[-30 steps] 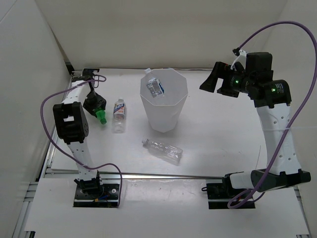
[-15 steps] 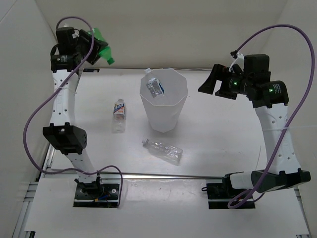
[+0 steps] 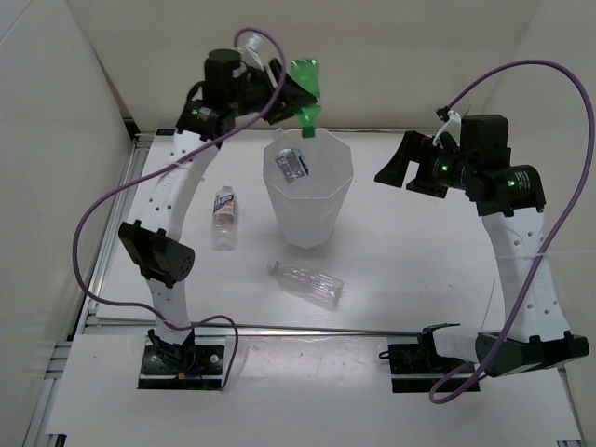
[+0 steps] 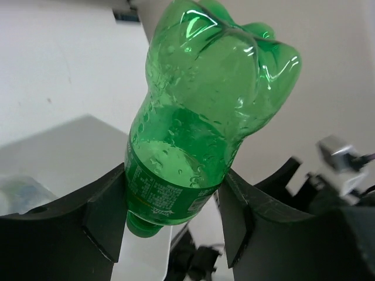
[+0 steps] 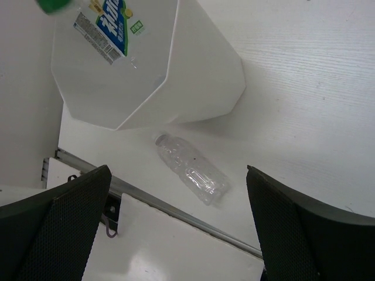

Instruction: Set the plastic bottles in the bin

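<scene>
My left gripper (image 3: 296,91) is shut on the green bottle (image 3: 306,86) and holds it cap down, high above the far rim of the white bin (image 3: 307,209). In the left wrist view the green bottle (image 4: 205,111) fills the gap between the fingers (image 4: 105,216). A blue-labelled bottle (image 3: 291,165) lies inside the bin. A white-red labelled bottle (image 3: 223,216) lies left of the bin. A clear unlabelled bottle (image 3: 307,282) lies in front of it, also in the right wrist view (image 5: 190,168). My right gripper (image 3: 393,160) is open and empty, raised right of the bin (image 5: 176,76).
White walls enclose the table on the left, back and right. A metal rail (image 3: 307,328) runs along the table's near edge. Purple cables loop from both arms.
My left arm has swung the green bottle from the left side of the table rightward to above the bin's far rim. The right arm has barely moved.
</scene>
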`<state>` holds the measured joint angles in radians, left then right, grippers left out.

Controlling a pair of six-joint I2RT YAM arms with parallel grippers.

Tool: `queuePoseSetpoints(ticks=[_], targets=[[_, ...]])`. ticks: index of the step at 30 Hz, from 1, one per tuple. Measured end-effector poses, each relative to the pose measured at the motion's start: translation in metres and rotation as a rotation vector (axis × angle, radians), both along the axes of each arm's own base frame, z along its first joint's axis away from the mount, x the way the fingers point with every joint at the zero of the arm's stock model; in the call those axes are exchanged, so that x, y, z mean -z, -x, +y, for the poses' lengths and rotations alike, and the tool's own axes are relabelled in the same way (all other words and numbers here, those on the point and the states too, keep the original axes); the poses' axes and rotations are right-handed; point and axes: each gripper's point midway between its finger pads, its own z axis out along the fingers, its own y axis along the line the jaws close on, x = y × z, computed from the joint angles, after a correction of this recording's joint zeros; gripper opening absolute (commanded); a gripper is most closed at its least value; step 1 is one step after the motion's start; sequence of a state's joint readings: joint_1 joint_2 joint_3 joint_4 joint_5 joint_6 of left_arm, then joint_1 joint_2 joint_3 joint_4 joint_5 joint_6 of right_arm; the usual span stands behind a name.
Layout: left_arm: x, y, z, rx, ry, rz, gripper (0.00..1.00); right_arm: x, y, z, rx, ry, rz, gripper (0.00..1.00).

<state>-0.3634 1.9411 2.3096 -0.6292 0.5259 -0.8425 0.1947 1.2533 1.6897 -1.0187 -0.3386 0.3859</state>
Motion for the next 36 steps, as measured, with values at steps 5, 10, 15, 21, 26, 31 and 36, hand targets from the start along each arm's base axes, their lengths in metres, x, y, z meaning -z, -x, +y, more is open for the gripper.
queuePoseSetpoints(ticks=[5, 10, 15, 21, 26, 31, 36], targets=[[0.063, 0.035, -0.057, 0.147, -0.126, 0.046, 0.51, -0.001, 0.004, -0.003, 0.007, 0.000, -0.011, 1.00], [0.089, 0.059, -0.080, 0.215, -0.218, 0.033, 1.00, 0.005, 0.006, -0.003, 0.007, 0.003, 0.004, 1.00], [0.080, 0.052, -0.070, 0.160, -0.270, -0.031, 1.00, 0.006, 0.006, -0.003, 0.006, 0.003, 0.006, 1.00], [0.025, 0.042, -0.016, -0.097, -0.339, -0.181, 1.00, 0.008, 0.007, -0.003, 0.006, 0.004, 0.011, 1.00], [-0.026, 0.056, 0.110, -0.541, -0.312, -0.204, 1.00, 0.019, 0.008, -0.003, 0.005, 0.010, 0.039, 1.00], [0.009, 0.066, 0.236, -0.894, -0.340, -0.003, 1.00, 0.030, 0.009, -0.002, -0.002, 0.012, 0.066, 1.00], [0.153, 0.025, 0.240, -0.825, -0.534, 0.383, 1.00, 0.029, 0.007, -0.001, -0.008, 0.008, 0.056, 1.00]])
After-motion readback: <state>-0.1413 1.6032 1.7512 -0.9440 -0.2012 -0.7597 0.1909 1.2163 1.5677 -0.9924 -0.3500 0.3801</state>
